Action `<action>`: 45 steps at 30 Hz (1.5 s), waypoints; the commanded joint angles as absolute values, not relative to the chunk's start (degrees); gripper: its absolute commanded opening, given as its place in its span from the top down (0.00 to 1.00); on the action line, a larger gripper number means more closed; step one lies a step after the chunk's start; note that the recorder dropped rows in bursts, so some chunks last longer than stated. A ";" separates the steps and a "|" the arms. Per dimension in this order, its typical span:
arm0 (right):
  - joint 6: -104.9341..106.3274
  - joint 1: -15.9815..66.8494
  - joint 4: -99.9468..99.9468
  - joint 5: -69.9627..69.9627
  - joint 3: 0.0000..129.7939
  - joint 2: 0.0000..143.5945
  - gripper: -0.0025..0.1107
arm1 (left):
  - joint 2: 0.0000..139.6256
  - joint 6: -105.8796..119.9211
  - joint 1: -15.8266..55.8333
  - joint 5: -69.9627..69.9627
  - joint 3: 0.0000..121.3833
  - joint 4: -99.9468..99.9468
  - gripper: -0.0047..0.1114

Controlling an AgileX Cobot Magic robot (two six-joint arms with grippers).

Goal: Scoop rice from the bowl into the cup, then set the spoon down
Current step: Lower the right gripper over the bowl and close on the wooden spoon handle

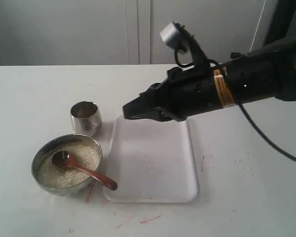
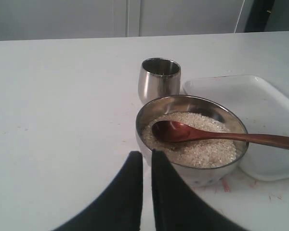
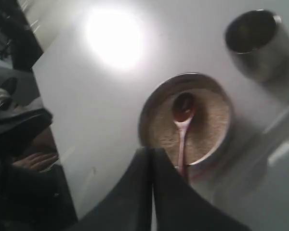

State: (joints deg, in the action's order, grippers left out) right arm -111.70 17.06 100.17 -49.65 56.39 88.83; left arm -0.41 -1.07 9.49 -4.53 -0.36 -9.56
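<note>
Right gripper [image 1: 126, 111]: jaws shut, empty, above white plastic tray [image 1: 153, 165]. Jaws to be opened, then closed on slim reddish-brown wooden spoon [image 1: 86, 172] handle overhanging wide steel bowl [image 1: 36, 165].

Bowl [image 2: 183, 103] and cup [image 2: 159, 84]: polished steel, mirror-shiny, smooth. Spoon [image 2: 207, 136]: dark reddish-brown wood, glossy finish. Rice [image 2: 197, 150]: dull off-white grains, rough bed. Tray [image 1: 153, 168]: translucent white plastic, smooth, soft sheen. Worktop [image 1: 29, 94]: matt white, scuffed with red marks. Left claw [image 2: 145, 155]: matt black, smooth.
</note>
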 commanded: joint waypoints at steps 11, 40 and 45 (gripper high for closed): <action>-83.55 39.67 99.95 -1.25 54.04 81.31 0.98 | 0.00 -1.06 9.81 -4.38 0.00 -10.13 0.84; -5.14 52.47 4.35 47.48 75.13 97.55 0.98 | 0.00 -1.06 9.81 -4.38 0.00 -10.13 0.84; -5.14 52.47 2.65 52.27 78.26 101.65 0.98 | 0.00 -1.06 9.81 -4.38 0.00 -10.13 0.84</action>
State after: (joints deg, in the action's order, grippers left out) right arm -5.18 52.14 3.47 49.53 76.98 99.98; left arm -0.41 -1.07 9.49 -4.53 -0.36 -9.56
